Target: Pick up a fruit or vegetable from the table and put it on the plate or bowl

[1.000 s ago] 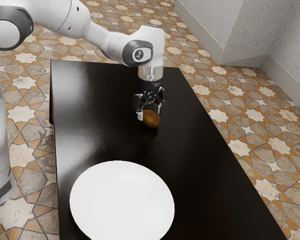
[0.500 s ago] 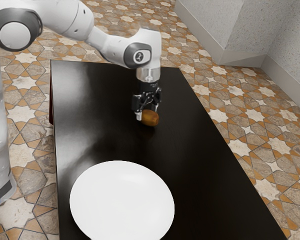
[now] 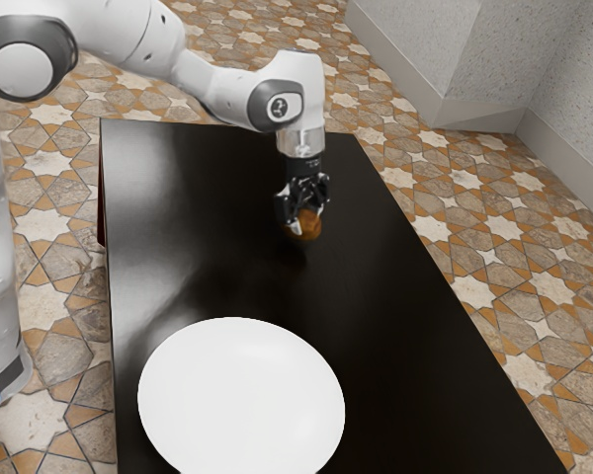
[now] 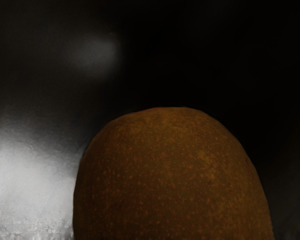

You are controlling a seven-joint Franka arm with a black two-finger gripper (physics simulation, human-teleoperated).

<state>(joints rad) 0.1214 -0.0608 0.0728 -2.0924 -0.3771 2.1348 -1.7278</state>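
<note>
Over black table (image 3: 415,336), end effector (image 3: 301,216) grips kiwi (image 3: 307,229), away from edges.

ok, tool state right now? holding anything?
One tool: closed, holding the brown kiwi between its fingers.

Glossy black table (image 3: 178,217), star-patterned tile floor (image 3: 494,227) all round it, speckled grey wall (image 3: 514,49) up at 1 o'clock.
</note>
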